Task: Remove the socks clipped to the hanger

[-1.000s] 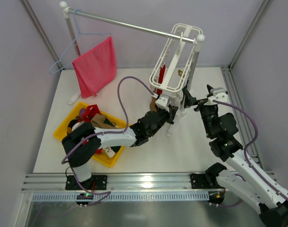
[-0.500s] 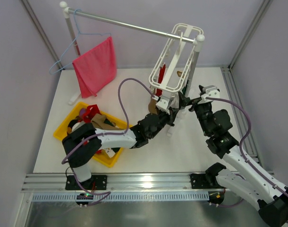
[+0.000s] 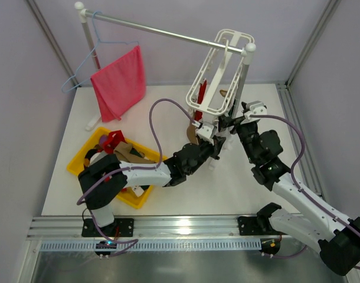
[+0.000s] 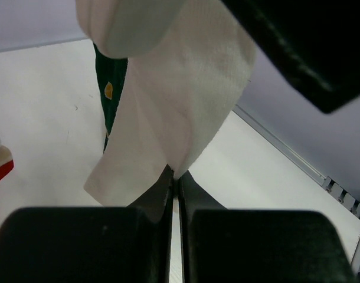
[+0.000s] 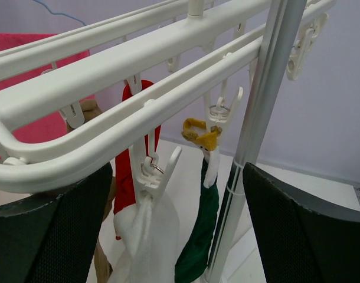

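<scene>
The white hanger (image 3: pixel 218 76) hangs from the rail with socks clipped under it. In the right wrist view its bars (image 5: pixel 138 59) cross the top. A clip (image 5: pixel 156 168) holds a white sock (image 5: pixel 150 236). A red sock (image 5: pixel 133 153) hangs behind it and a dark green sock (image 5: pixel 200 236) beside it. My left gripper (image 3: pixel 210 137) is under the hanger, shut on the white sock's lower edge (image 4: pixel 180 100); the green sock (image 4: pixel 112 88) hangs behind. My right gripper (image 3: pixel 227 124) is open, its fingers (image 5: pixel 44 236) on either side of the clipped socks, touching nothing.
The rack's upright pole (image 5: pixel 257 147) stands right beside the green sock. A yellow tray (image 3: pixel 79 159) with several socks lies at the left. A pink-red cloth (image 3: pixel 118 82) on a light-blue wire hanger (image 3: pixel 85 65) hangs at the rail's left end.
My right gripper has moved left to the hanger's lower end. My left gripper has shifted slightly to the front under the hanger, still shut.
</scene>
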